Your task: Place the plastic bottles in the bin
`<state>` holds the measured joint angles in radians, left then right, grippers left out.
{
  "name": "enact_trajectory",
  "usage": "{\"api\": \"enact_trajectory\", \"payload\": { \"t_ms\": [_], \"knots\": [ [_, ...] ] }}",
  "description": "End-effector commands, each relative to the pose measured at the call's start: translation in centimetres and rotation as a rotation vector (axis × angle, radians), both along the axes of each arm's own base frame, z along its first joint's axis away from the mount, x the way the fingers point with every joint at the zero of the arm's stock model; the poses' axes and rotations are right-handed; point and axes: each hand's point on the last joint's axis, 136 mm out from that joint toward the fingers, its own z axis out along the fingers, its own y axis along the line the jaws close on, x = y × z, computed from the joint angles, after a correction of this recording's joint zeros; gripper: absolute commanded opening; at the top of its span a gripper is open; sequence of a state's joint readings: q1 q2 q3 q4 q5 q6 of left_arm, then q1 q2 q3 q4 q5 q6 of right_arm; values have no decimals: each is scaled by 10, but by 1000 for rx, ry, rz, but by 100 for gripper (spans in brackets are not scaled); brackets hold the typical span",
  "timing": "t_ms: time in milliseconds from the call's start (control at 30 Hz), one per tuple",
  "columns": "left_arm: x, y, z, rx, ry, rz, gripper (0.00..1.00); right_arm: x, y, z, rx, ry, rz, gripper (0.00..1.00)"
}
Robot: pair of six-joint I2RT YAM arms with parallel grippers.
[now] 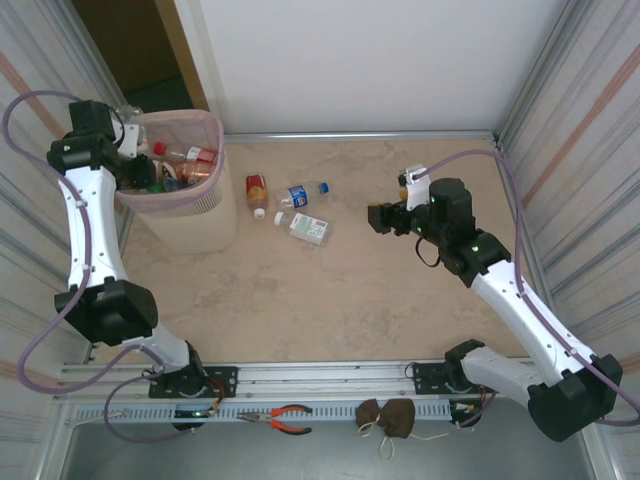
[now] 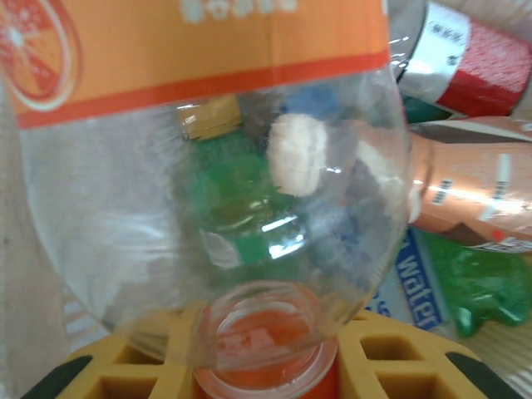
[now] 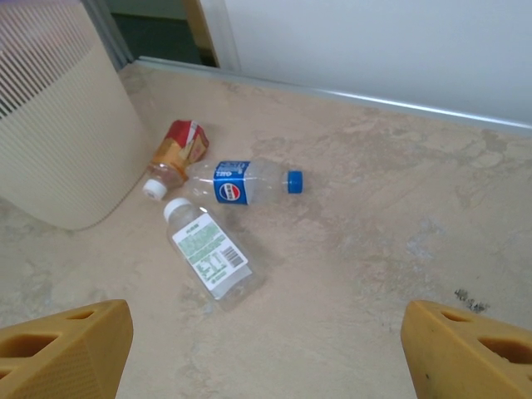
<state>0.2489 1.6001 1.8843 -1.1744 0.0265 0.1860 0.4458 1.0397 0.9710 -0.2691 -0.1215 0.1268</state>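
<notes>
The left claw [image 2: 264, 366] clamped an orange-labelled bottle [image 2: 216, 166] by its neck over the bin [image 1: 190, 215], seemingly for dropping; the right claw [image 3: 266, 349] gaped empty toward three bottles [image 3: 249, 181] beside the bin.

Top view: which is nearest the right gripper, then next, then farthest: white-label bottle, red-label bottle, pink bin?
1. White-label bottle, just left of the right gripper.
2. Red-label bottle, further left.
3. Bin, far left.
</notes>
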Motion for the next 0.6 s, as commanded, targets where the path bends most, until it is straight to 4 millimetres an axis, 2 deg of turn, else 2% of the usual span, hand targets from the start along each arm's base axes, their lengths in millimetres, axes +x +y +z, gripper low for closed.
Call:
{"api": "enact_trajectory", "payload": {
  "t_ms": [0,100,167,333,567],
  "knots": [
    [-3,9,2,49,2,7,36,3,7,19,27,-45,23,83],
    [-6,14,4,77,6,27,39,4,8,18,28,-42,26,83],
    [-8,16,6,87,4,39,45,4,8,18,28,-44,26,83],
    [-11,15,14,91,-21,44,49,5,9,21,32,-51,27,83],
    [-14,12,36,88,-84,50,58,6,10,25,44,-57,25,83]
  ]
}}
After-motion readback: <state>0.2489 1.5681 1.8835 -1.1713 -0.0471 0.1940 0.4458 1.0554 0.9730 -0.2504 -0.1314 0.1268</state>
